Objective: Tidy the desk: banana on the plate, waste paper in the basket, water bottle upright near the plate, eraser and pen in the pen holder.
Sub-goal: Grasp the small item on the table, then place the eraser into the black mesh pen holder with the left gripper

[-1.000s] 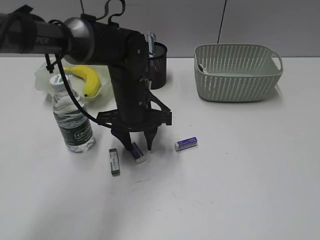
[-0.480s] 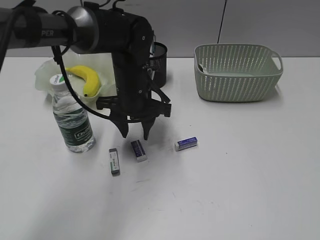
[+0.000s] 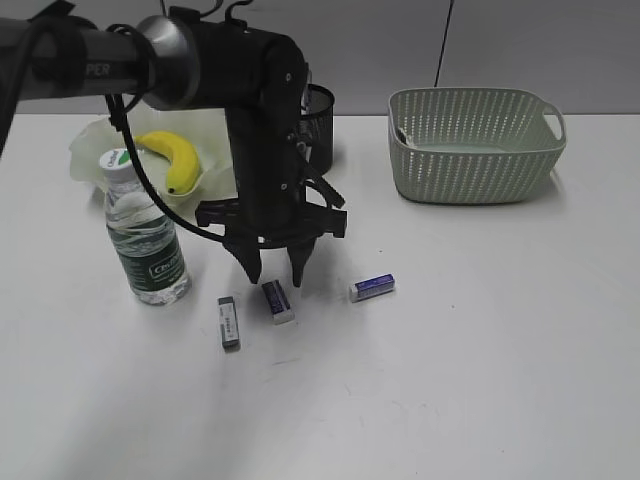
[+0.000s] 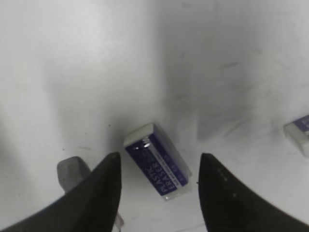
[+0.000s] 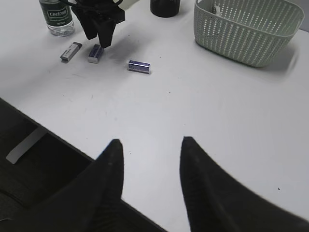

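Eraser (image 4: 157, 161) lies flat on the desk (image 3: 480, 340); it looks light, stiff and slightly grippy, best pinched across its narrow sides. Left gripper (image 3: 274, 274) hangs spread and empty above it; right gripper (image 5: 148, 166) is also spread, empty.

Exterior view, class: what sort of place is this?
Probably a staged desk in a robot lab: a plain white tabletop with erasers, a mesh pen holder, a basket, and a robot arm's end effector.
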